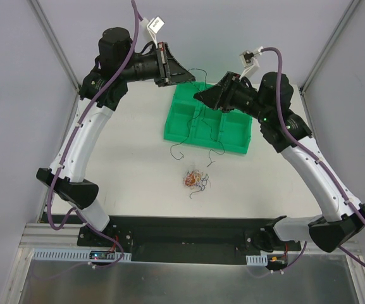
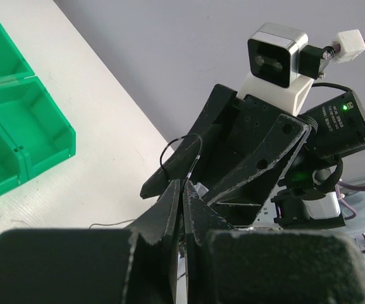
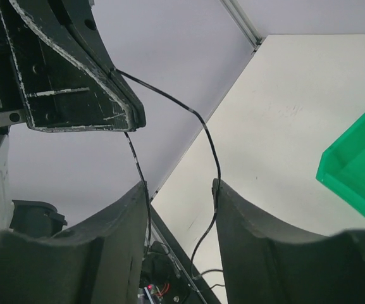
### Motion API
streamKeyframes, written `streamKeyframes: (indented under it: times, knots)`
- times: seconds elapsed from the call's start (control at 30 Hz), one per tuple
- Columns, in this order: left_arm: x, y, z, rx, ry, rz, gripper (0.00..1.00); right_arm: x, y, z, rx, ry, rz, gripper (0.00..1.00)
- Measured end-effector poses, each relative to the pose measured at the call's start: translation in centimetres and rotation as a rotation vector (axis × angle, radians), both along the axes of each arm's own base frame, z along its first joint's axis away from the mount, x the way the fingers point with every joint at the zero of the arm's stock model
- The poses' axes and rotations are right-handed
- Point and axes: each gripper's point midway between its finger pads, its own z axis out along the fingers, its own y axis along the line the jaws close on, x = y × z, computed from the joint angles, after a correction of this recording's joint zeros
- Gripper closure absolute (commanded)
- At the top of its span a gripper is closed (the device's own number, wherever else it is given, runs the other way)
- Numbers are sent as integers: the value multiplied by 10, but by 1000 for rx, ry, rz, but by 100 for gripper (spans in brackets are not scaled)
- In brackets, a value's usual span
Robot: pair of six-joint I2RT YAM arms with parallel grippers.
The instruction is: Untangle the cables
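Here, my left gripper (image 2: pixel 183 190) is pinched tight on 1 black cable (image 3: pixel 193 114); my right gripper (image 3: pixel 179 185) is partly open, the cable looping into its gap.

The cables (image 1: pixel 193 180) lie in a small red, orange and white tangle. Two black cable ends hang loose at its 12 o'clock. One black cable (image 3: pixel 207 136) loops aloft beyond.

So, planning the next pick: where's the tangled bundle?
Top view: the bundle lies on the table near its middle, just on the near side of the green tray and not touching it.

Glossy grn plastic tray (image 1: pixel 177 128), matt wht table (image 1: pixel 138 166), shiny blk cable (image 3: pixel 217 166).
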Motion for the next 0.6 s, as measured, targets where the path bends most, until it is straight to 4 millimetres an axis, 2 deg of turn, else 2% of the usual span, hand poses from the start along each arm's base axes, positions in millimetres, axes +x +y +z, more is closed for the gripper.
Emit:
streamKeyframes:
  times: [0.03,0.07,0.13,0.2,0.23,0.3,0.43,0.6]
  knots:
    - [0,0,0,0,-1,0,100,0,0,-1,2,3,-1,70]
    - [0,0,0,0,0,0,100,0,0,0,3,4,0,75]
    - [0,0,0,0,0,0,100,0,0,0,5,4,0,99]
    - [0,0,0,0,0,0,96,0,0,0,3,1,0,100]
    - [0,0,0,0,0,0,87,0,0,0,3,2,0,100]
    - [0,0,-1,1,0,0,60,1,-1,0,-1,-5,-6,100]
    - [3,2,-6,13,2,23,28,7,-7,0,-20,-33,-39,100]
    - [12,21,-25,74,39,126,21,34,-37,-3,-54,-61,-141,100]
